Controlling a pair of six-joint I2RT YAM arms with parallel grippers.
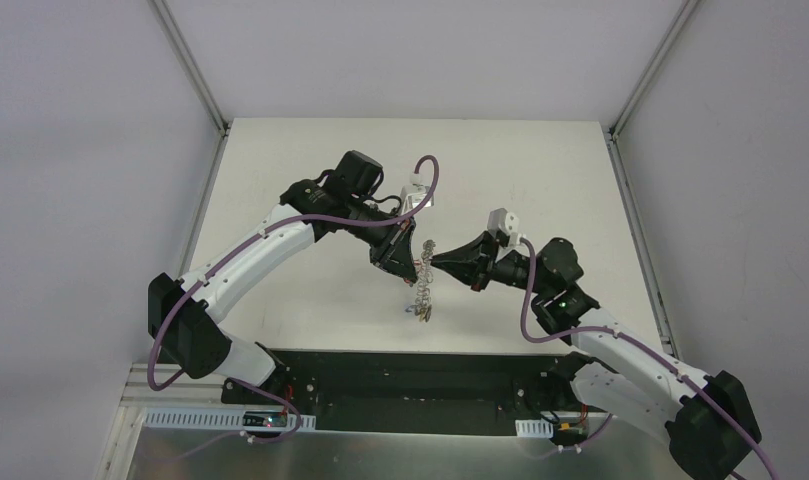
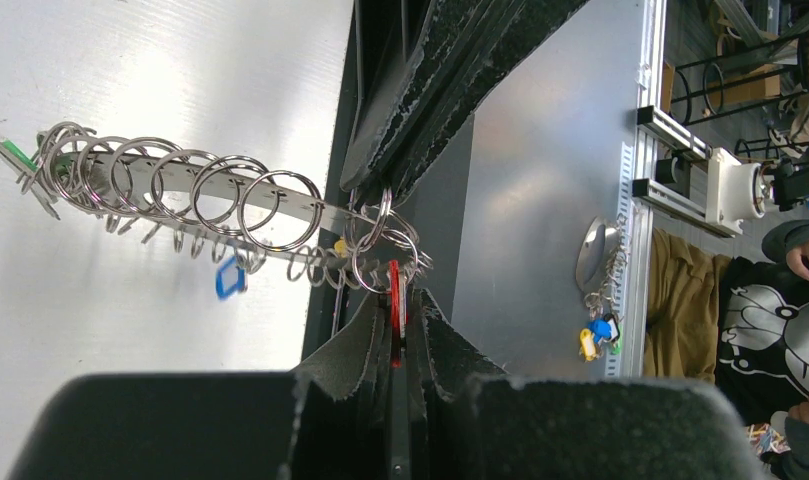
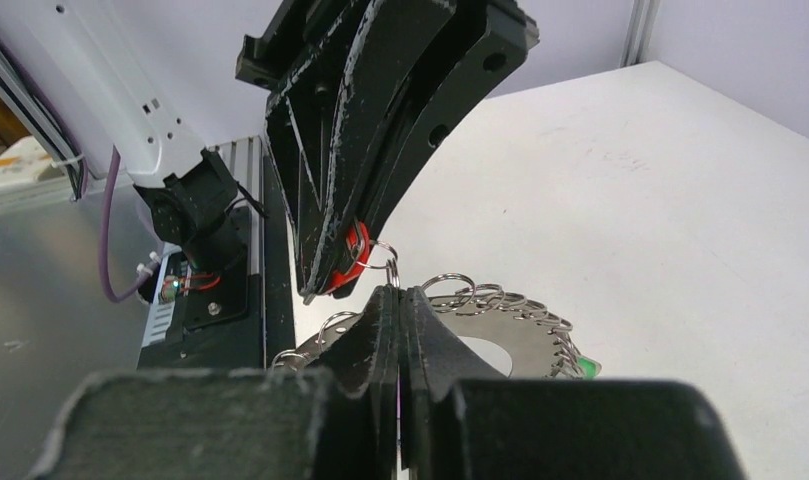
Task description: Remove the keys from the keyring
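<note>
The keyring (image 2: pixel 195 190) is a flat silvery ring threaded with many small wire loops. It hangs in the air between both grippers and reaches down toward the table (image 1: pixel 421 300). My left gripper (image 2: pixel 395 292) is shut on a key's red tag (image 2: pixel 394 305). My right gripper (image 3: pixel 398 291) is shut on a small wire loop, right beside the red tag (image 3: pixel 353 250). A blue tag (image 2: pixel 230 280) and a green tag (image 2: pixel 16 153) dangle further along the ring. In the top view the two grippers (image 1: pixel 410 266) (image 1: pixel 437 263) meet tip to tip.
The white table (image 1: pixel 540 180) is walled by grey panels at the back and sides. A black base plate (image 1: pixel 400 372) lies along the near edge. Beyond the table, a second bunch of tagged keys (image 2: pixel 598 330) lies by a metal rail, and a person (image 2: pixel 780 310) sits there.
</note>
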